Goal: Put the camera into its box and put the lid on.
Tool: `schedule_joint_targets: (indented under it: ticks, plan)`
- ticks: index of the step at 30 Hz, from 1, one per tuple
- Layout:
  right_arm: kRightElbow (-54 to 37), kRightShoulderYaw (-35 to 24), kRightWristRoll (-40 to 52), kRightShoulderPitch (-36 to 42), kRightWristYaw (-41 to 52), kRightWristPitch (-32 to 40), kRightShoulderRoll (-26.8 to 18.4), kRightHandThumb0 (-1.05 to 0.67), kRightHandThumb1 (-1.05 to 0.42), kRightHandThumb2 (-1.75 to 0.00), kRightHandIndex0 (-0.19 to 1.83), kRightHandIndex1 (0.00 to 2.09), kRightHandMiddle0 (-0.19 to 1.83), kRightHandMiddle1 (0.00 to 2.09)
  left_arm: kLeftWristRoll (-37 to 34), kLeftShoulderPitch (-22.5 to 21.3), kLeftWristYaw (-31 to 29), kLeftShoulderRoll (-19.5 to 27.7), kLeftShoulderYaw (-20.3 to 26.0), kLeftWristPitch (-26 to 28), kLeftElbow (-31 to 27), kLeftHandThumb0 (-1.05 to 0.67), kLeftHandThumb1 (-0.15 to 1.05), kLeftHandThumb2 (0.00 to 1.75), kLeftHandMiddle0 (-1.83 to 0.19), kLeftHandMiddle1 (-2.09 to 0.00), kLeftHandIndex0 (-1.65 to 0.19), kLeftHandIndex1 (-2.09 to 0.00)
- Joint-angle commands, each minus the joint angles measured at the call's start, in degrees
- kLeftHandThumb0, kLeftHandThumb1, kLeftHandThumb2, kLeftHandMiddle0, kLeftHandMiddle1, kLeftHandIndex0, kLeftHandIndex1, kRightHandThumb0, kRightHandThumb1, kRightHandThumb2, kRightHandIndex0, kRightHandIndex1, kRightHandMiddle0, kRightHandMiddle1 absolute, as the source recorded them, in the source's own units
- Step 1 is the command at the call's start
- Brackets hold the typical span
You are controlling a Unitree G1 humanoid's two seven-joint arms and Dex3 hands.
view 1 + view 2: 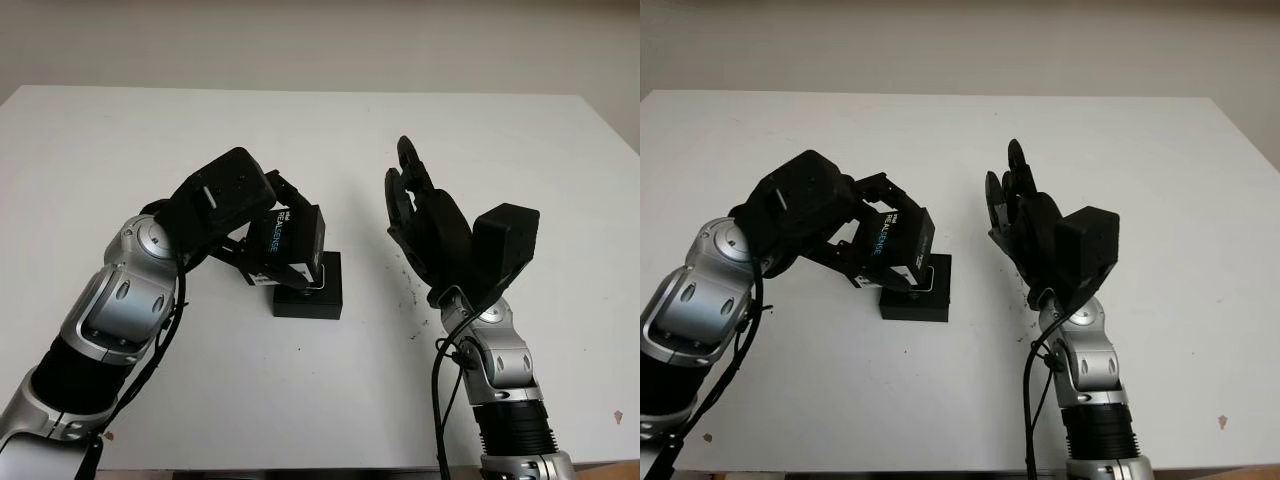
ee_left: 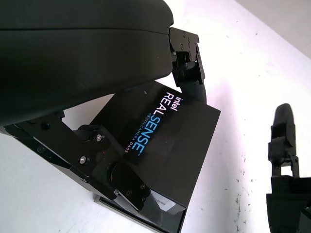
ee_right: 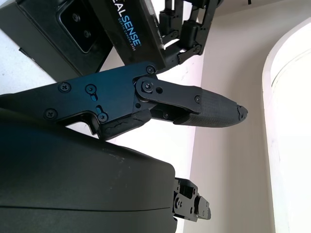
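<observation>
Currently left hand (image 1: 262,232) clamped on lid (image 1: 290,240) at frame centre, tilted over box (image 1: 310,290), may jam; right hand (image 1: 425,215) open.

Even, fairly bright light falls on the white table (image 1: 120,150), with soft shadows. The right wrist view is washed out, perhaps by glare.

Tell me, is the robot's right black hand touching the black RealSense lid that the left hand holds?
Apart. In the left eye view, white table shows between the open right hand and the black RealSense lid held by the left hand.
</observation>
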Motion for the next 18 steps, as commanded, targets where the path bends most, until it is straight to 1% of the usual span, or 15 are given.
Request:
schedule_joint_targets:
  ticks: [1, 6, 9, 15, 18]
  plan:
    - [0.61, -0.31, -0.18, -0.84, -0.14, -1.12, 0.13, -0.67, -1.05, -0.59, -0.19, 0.04, -0.18, 0.05, 0.11, -1.07, -0.05, -0.30, -1.09, 0.01, 0.04, -0.13, 0.93, 0.05, -0.41, -1.50, -0.29, -1.55]
    - [0.57, -0.14, -0.12, -0.94, -0.67, -1.10, 0.61, -0.68, -1.05, -0.58, -0.18, 0.04, -0.18, 0.05, 0.78, -0.69, 0.15, -0.81, -3.64, 1.26, -0.08, -0.13, 0.92, 0.05, -0.42, -1.54, -0.33, -1.57]
    - [0.68, -0.06, -0.34, -0.87, -0.75, -1.64, 0.65, -0.68, -1.05, -0.58, -0.18, 0.05, -0.18, 0.05, 1.38, -0.52, 0.24, -0.63, -4.95, 0.91, 0.24, -0.13, 0.93, 0.05, -0.41, -1.53, -0.33, -1.57]
    - [0.14, -0.11, -0.24, -0.71, -1.23, -1.14, 1.03, -0.68, -1.05, -0.59, -0.19, 0.05, -0.18, 0.05, 2.96, -0.23, 0.21, -0.60, -6.82, 0.61, 0.40, -0.13, 0.93, 0.05, -0.40, -1.54, -0.34, -1.55]
    - [0.32, -0.07, -0.20, -0.73, -1.04, -1.26, 0.99, -0.68, -1.05, -0.59, -0.19, 0.05, -0.18, 0.05, 3.29, -0.07, 0.40, -1.25, -7.01, 0.69, 0.49, -0.12, 0.93, 0.05, -0.40, -1.56, -0.34, -1.55]
